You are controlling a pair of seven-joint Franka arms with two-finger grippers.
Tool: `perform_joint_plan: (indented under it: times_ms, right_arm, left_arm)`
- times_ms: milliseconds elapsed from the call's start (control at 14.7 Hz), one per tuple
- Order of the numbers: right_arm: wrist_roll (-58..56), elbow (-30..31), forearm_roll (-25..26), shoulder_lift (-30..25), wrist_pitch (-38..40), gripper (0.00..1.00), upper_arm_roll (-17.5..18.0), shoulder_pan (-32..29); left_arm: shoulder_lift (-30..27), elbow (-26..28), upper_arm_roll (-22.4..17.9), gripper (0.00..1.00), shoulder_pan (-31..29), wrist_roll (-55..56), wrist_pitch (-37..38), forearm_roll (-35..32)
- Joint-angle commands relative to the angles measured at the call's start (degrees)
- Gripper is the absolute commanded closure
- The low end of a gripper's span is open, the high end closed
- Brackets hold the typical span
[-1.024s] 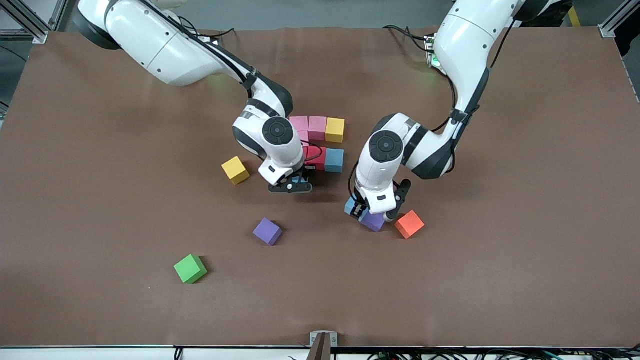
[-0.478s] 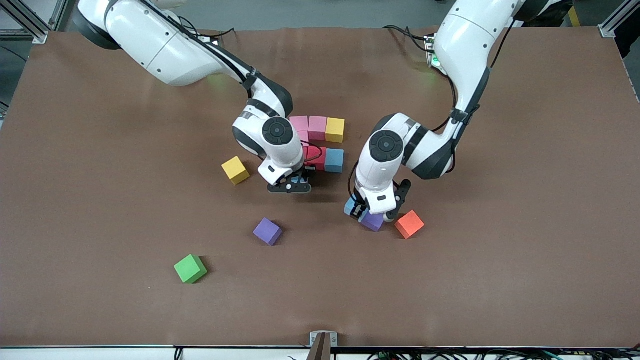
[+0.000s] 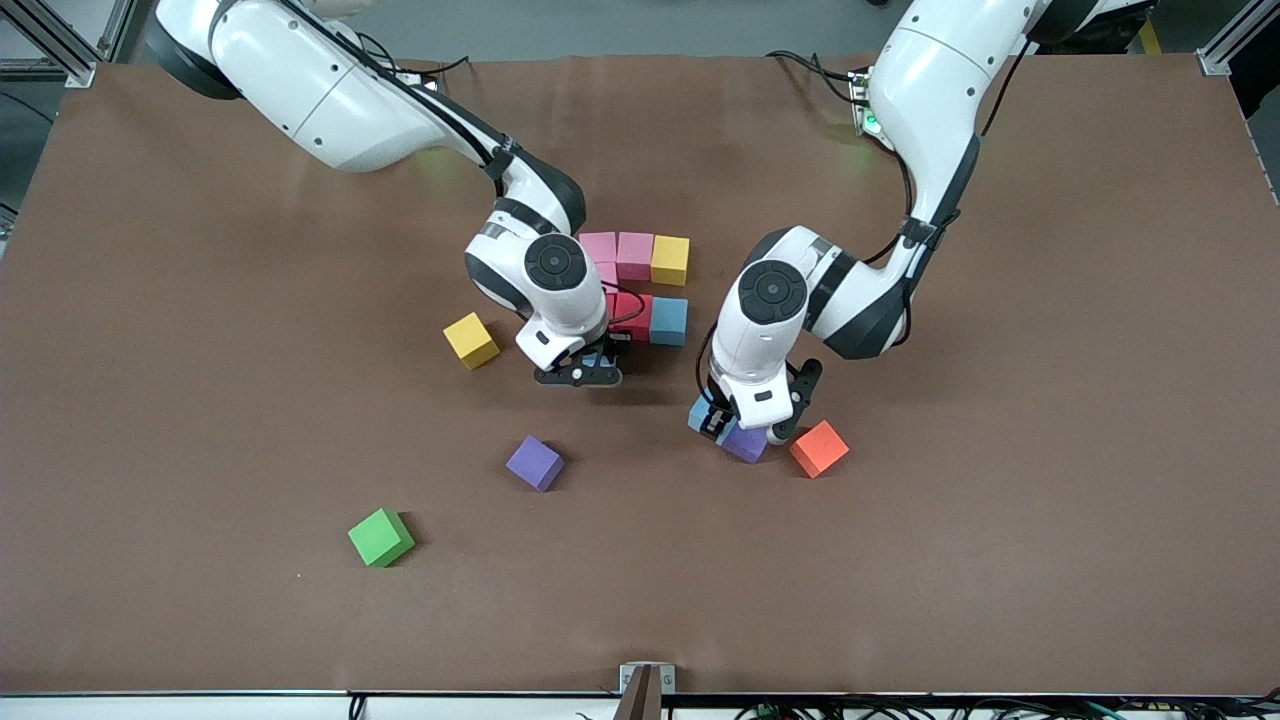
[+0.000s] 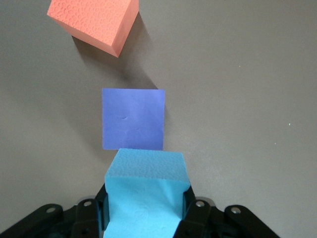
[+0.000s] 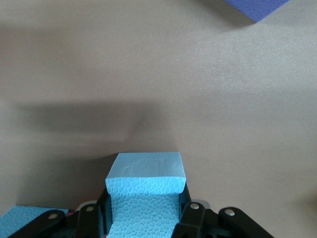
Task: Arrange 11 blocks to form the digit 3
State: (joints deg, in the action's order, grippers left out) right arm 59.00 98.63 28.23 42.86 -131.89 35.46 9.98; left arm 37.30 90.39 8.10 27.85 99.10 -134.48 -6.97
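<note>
The front view hides what each wrist view shows: the left pincer is clamped on a light blue cube over the worktop, beside a purple cube. The right pincer grips another light blue cube just beside the pink-yellow-red cluster.

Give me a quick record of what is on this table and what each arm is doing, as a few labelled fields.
Left end effector: shut on a light blue cube, beside a purple cube and the orange cube.
Right end effector: shut on another light blue cube, at the camera-side edge of the partial figure.
Partial figure: pink, yellow, red and light blue cubes set together mid-table.
Loose cubes: yellow cube, second purple cube, green cube.
Table: brown surface.
</note>
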Motion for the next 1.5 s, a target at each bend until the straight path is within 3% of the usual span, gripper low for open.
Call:
perform_joint_plan:
  times_ms: [0,68,136,205,478,1228,1433]
  right_arm:
    - [0.5,0.4,0.7,0.5,0.4,0.88,-0.9,0.7]
    - [0.1,0.4,1.1,0.5,0.5,0.22,-0.9,0.9]
    - [-0.3,0.3,1.2,0.5,0.7,0.05,-0.9,0.8]
    - [-1.4,0.3,1.2,0.5,1.1,0.00,-1.0,0.9]
    - [-2.8,-0.1,1.0,0.5,1.6,0.00,-2.1,1.6]
    - [-3.0,-2.8,0.5,-0.4,5.1,0.00,-1.2,0.8]
    - [-3.0,-3.5,0.5,-0.6,5.2,0.00,3.1,-4.2]
  left_arm:
    - [-0.8,0.0,0.1,0.72,-0.1,0.0,1.1,1.0]
    - [-0.8,0.0,0.1,0.72,-0.1,0.0,1.1,1.0]
    - [-0.8,0.0,0.1,0.72,-0.1,0.0,1.1,0.9]
    - [-0.8,0.0,0.1,0.72,-0.1,0.0,1.1,0.9]
    - [-0.7,0.0,0.1,0.72,-0.1,0.0,1.1,0.9]
    - [-0.4,0.0,0.1,0.72,-0.1,0.0,1.1,0.9]
    - [-0.3,0.0,0.1,0.72,-0.1,0.1,1.0,1.0]
